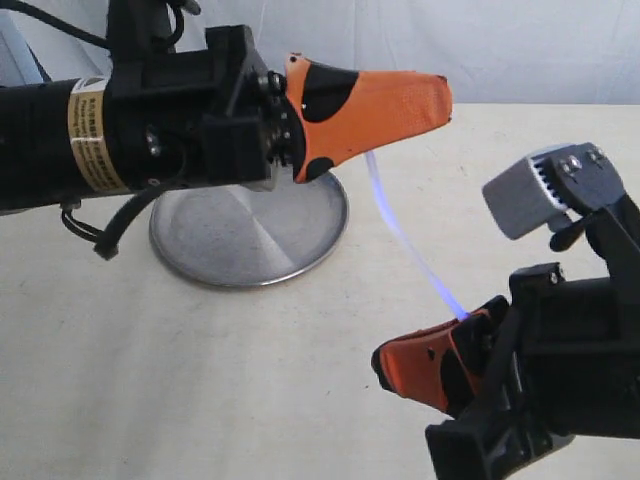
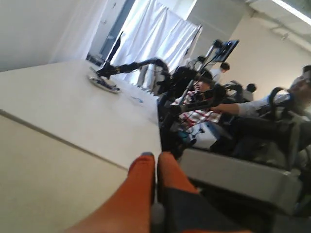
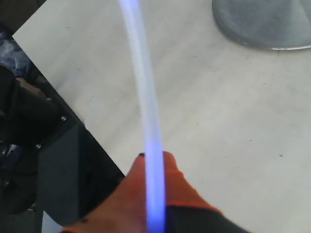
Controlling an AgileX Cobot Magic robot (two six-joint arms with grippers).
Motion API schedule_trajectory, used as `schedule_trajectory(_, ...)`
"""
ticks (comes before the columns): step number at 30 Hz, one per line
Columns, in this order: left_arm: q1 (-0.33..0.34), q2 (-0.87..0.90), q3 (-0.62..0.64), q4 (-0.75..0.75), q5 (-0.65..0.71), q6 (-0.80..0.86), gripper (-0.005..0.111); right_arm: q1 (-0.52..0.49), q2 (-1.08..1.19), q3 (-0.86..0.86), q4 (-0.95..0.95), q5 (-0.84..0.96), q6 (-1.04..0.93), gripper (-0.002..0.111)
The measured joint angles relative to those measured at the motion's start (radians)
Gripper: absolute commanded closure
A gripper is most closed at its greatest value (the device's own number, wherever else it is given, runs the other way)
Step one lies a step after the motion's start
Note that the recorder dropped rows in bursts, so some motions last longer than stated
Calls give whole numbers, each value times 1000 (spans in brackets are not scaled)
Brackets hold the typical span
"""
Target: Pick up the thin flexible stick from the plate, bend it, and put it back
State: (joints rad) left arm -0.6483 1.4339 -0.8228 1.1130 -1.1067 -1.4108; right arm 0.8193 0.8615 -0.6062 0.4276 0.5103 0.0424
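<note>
The stick (image 1: 410, 245) is off the plate and hangs in the air between the two arms. It runs in a gentle curve from the left pincer (image 1: 435, 100) down to the right pincer (image 1: 392, 365). It looks whitish along most of its length and glows bluish where it nears the right pincer.

The left pincer is held level above the far edge of the plate (image 1: 240, 235), with its orange fingers (image 1: 400, 95) pointing toward the right side of the scene. In the left wrist view its fingertips (image 2: 146, 162) are pressed together with no gap. The upper end of the stick goes out of sight behind these fingers, so it seems to be pinched there. The strip itself does not show between the tips, so this is not certain.

The right pincer is held well above the pale tabletop (image 1: 200, 380), well apart from the plate and nearer the camera. It is closed on the lower end of the stick. In the right wrist view the stick (image 3: 143, 97) rises from between the orange fingers of that pincer (image 3: 153, 162) and leaves the frame. The rim of the plate (image 3: 262, 24) lies beyond it on the tabletop (image 3: 218, 121).

The plate rests flat on the tabletop, partly hidden by the left arm.
</note>
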Motion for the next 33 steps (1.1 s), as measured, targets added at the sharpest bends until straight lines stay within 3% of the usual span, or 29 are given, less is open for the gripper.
schedule_trajectory(5,0,0,-2,123,106,-14,107,2,-61,-18,1,20,2,109)
schedule_trajectory(8,0,0,-2,147,92,-78,107,2,-104,-36,-35,-6,14,109)
schedule_trajectory(13,0,0,-2,17,-26,-102,107,2,-108,-47,-250,17,175,109)
schedule_trajectory(17,0,0,-2,-38,-65,-76,107,2,-22,-47,-307,50,221,109)
schedule_trajectory(20,0,0,-2,0,-52,-72,94,2,2,-47,-314,52,228,109)
schedule_trajectory(24,-2,0,-2,73,2,-70,54,2,4,-49,-326,1,228,109)
schedule_trajectory(25,1,0,-2,94,11,-71,50,2,4,-52,-342,-7,228,109)
schedule_trajectory(29,88,0,-2,120,17,-109,51,2,21,-54,-522,-17,374,109)
schedule_trajectory(33,232,-66,-2,136,17,-159,55,-8,160,-54,-805,-39,568,109)
